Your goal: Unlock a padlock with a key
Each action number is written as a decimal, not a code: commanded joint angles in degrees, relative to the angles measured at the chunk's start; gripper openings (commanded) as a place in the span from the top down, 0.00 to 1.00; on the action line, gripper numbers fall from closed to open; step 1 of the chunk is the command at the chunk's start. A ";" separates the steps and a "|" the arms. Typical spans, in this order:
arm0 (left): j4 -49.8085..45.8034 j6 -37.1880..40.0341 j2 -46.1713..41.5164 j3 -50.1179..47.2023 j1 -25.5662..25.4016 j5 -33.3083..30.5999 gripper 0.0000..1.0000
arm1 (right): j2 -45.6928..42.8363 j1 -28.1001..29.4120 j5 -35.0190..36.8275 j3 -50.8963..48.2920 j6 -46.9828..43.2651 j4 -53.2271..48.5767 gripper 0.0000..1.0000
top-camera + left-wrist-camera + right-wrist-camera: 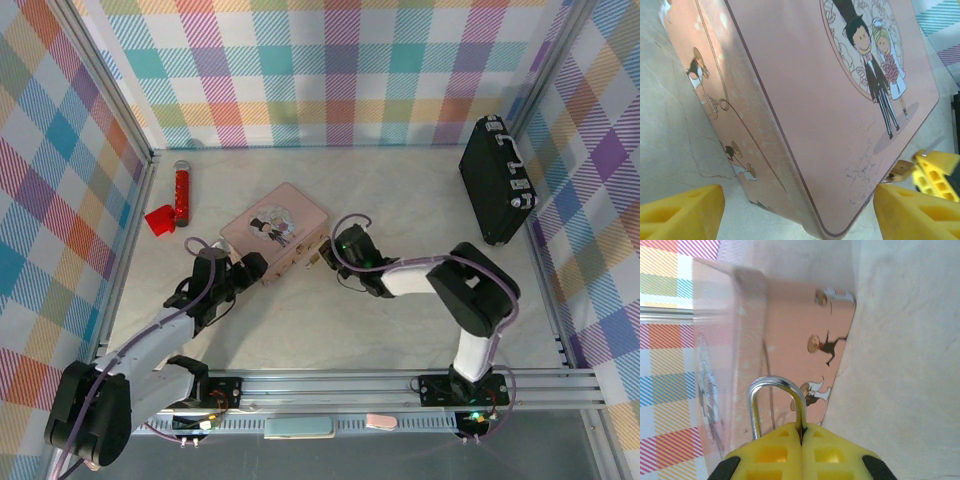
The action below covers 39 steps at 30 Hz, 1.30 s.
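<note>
Top view: right gripper (pixel 323 257) is clamped on the padlock (pixel 313 260), right at the pink box's (pixel 275 225) near-right corner. Left wrist: left gripper (pixel 797 215) is spread wide, box corner between its fingers (pixel 680 212). Right wrist: the silvery shackle (pixel 775 402) pokes up from the pinched-together yellow pads (pixel 772 452).

The top camera looks steeply down from above and behind the arm bases (pixel 450 388) at the frame's bottom edge, taking in the whole table (pixel 400 320) with the pink box (pixel 275 235) left of centre. Both wrist cameras sit very close to that same box. The left one looks across its lid and side wall over the left fingertips (pixel 680 215) in the lower corners, while the right one, rolled sideways, looks along a side wall past the right fingertips (pixel 830 440) at bottom centre.
</note>
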 commanded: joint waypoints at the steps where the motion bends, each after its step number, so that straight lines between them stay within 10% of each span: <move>1: -3.87 3.09 -2.12 1.84 1.15 -0.26 0.21 | -4.46 -1.11 -1.63 -1.26 -9.65 -7.47 1.00; 20: -21.21 15.35 -24.34 0.32 1.48 -7.67 0.12 | -23.15 -2.96 3.91 2.74 -42.85 -45.83 1.00; 39: -19.45 16.34 -31.14 -3.47 1.46 -9.28 0.09 | -18.74 -3.65 11.04 5.35 -45.14 -58.79 1.00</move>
